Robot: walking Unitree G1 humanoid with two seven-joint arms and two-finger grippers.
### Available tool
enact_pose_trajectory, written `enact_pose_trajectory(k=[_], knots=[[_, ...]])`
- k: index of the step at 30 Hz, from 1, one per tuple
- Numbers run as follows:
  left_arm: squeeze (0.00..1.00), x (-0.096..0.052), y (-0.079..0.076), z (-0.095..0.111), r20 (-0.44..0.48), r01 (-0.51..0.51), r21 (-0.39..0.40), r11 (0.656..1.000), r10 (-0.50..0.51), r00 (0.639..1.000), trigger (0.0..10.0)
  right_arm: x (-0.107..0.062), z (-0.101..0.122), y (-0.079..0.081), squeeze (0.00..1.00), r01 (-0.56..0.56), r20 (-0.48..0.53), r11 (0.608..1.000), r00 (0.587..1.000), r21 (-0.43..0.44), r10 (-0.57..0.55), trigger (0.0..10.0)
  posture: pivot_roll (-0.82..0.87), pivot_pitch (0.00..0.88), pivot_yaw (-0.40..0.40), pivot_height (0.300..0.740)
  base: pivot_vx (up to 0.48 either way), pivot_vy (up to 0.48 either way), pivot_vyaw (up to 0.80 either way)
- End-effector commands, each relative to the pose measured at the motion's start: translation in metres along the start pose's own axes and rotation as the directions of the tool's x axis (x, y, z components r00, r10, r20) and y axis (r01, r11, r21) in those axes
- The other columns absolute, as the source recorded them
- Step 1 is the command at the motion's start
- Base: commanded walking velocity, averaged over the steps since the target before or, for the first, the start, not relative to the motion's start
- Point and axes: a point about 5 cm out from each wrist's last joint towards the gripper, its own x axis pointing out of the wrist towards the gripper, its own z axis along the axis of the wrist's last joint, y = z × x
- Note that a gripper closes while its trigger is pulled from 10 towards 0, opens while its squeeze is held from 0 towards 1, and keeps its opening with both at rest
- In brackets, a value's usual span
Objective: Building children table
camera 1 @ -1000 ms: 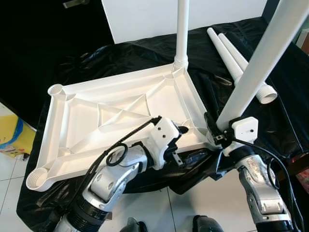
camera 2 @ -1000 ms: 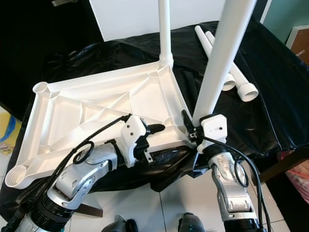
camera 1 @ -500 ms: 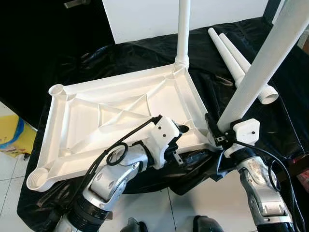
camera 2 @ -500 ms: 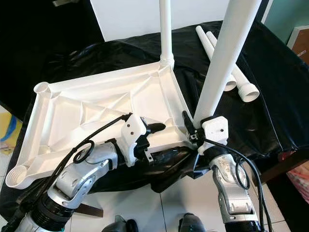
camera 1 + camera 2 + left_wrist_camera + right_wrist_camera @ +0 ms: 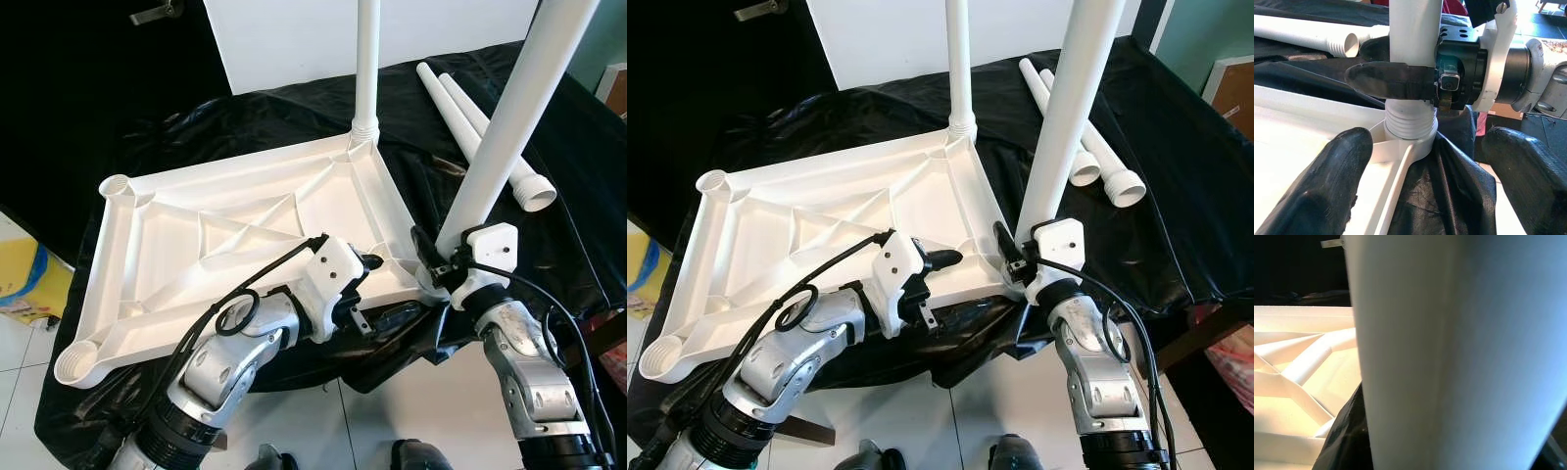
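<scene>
The white plastic table top (image 5: 235, 176) lies upside down on a black sheet. One white leg (image 5: 367, 59) stands upright in its far right corner. My right gripper (image 5: 441, 264) is shut on a second leg (image 5: 500, 117), low on the tube. That leg's threaded end (image 5: 1410, 125) sits in the near right corner socket (image 5: 1405, 144). My left gripper (image 5: 377, 289) is open at the same corner, its fingers (image 5: 1327, 186) on either side of the socket. In the right wrist view the held leg (image 5: 1449, 352) is pressed close to the camera, with the top's ribs (image 5: 1293, 377) beside it.
Two loose legs (image 5: 456, 103) lie on the black sheet (image 5: 265, 108) at the back right. A white board (image 5: 294, 39) stands behind the table top. A yellow object (image 5: 24, 279) sits on the tiled floor at the left. The sheet's front edge hangs down near my arms.
The held leg has tilted more upright, its top swinging to the left. My right gripper has shifted slightly with it. My left gripper has stayed put.
</scene>
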Motion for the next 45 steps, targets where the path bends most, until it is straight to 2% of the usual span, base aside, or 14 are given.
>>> enact_pose_trajectory(k=[1, 8, 12, 17, 19, 21, 22, 25, 28, 35, 38, 44, 45], knots=[[0.0, -0.001, -0.006, 0.0, 0.0, 0.05, 0.005, 0.999, -0.05, 0.999, 10.0, -0.008, -0.03, 0.001, 0.0, 0.04, -0.167, 0.996, 0.986, 0.081, -0.026, 10.0, -0.14, 0.114, 0.095, 0.74, 0.0, 0.0, 0.0], [0.0, 0.0, -0.006, 0.0, 0.005, 0.051, 0.01, 0.999, -0.051, 0.999, 10.0, -0.008, -0.03, 0.0, 0.0, 0.068, -0.174, 0.995, 0.983, 0.078, -0.053, 10.0, -0.15, 0.105, 0.092, 0.74, 0.0, 0.0, 0.0], [0.0, 0.001, -0.005, 0.002, 0.014, 0.052, 0.011, 0.999, -0.052, 0.999, 10.0, -0.013, -0.03, 0.0, 0.0, 0.082, -0.158, 0.996, 0.985, 0.035, -0.076, 10.0, -0.15, 0.1, 0.091, 0.74, 0.0, 0.0, 0.0], [0.0, 0.002, -0.004, 0.003, 0.021, 0.05, 0.013, 0.999, -0.051, 0.998, 10.0, -0.016, -0.033, -0.001, 0.0, 0.193, -0.174, 0.979, 0.968, 0.058, -0.181, 10.0, -0.16, 0.095, 0.091, 0.74, 0.0, 0.0, 0.0], [0.0, 0.003, -0.004, 0.003, 0.024, 0.051, 0.015, 0.999, -0.051, 0.998, 10.0, -0.016, -0.032, -0.001, 0.0, 0.28, -0.172, 0.958, 0.949, 0.066, -0.265, 10.0, -0.16, 0.091, 0.09, 0.74, 0.0, 0.0, 0.0], [0.0, 0.003, -0.003, 0.003, 0.025, 0.051, 0.017, 0.999, -0.051, 0.998, 10.0, -0.014, -0.032, 0.004, 0.0, 0.387, -0.178, 0.919, 0.912, 0.076, -0.37, 10.0, -0.16, 0.085, 0.086, 0.74, 0.0, 0.0, 0.0], [0.0, 0.003, -0.003, 0.003, 0.025, 0.051, 0.017, 0.999, -0.051, 0.998, 10.0, -0.014, -0.032, 0.004, 0.0, 0.387, -0.178, 0.919, 0.912, 0.076, -0.37, 10.0, -0.16, 0.085, 0.086, 0.74, 0.0, 0.0, 0.0], [0.0, 0.004, -0.003, 0.003, 0.028, 0.052, 0.017, 0.998, -0.053, 0.998, 10.0, -0.013, -0.032, 0.011, 0.0, 0.493, -0.182, 0.866, 0.862, 0.08, -0.474, 10.0, -0.16, 0.08, 0.084, 0.74, 0.0, 0.0, 0.0], [0.0, 0.005, -0.004, 0.003, 0.03, 0.053, 0.018, 0.998, -0.054, 0.998, 10.0, -0.012, -0.032, 0.017, 0.0, 0.516, -0.192, 0.851, 0.849, 0.095, -0.493, 10.0, -0.16, 0.077, 0.082, 0.74, 0.0, 0.0, 0.0], [0.0, 0.005, -0.004, 0.003, 0.033, 0.056, 0.018, 0.998, -0.056, 0.998, 10.0, -0.01, -0.031, 0.02, 0.0, 0.503, -0.191, 0.858, 0.857, 0.106, -0.479, 10.0, -0.16, 0.067, 0.078, 0.74, 0.0, 0.0, 0.0], [0.0, 0.005, -0.004, 0.004, 0.035, 0.056, 0.019, 0.998, -0.057, 0.998, 10.0, -0.011, -0.031, 0.02, 0.0, 0.518, -0.186, 0.849, 0.849, 0.107, -0.495, 10.0, -0.16, 0.063, 0.08, 0.74, 0.0, 0.0, 0.0], [0.0, 0.005, -0.004, 0.003, 0.033, 0.061, 0.02, 0.998, -0.062, 0.998, 10.0, -0.01, -0.027, 0.021, 0.0, 0.502, -0.147, 0.858, 0.862, 0.108, -0.486, 10.0, -0.16, 0.061, 0.084, 0.74, 0.0, 0.0, 0.0], [0.0, 0.005, -0.004, 0.003, 0.032, 0.062, 0.02, 0.998, -0.063, 0.998, 10.0, -0.01, -0.025, 0.021, 0.28, 0.495, -0.13, 0.862, 0.867, 0.112, -0.481, 10.0, -0.16, 0.061, 0.083, 0.74, 0.0, 0.0, 0.0]])
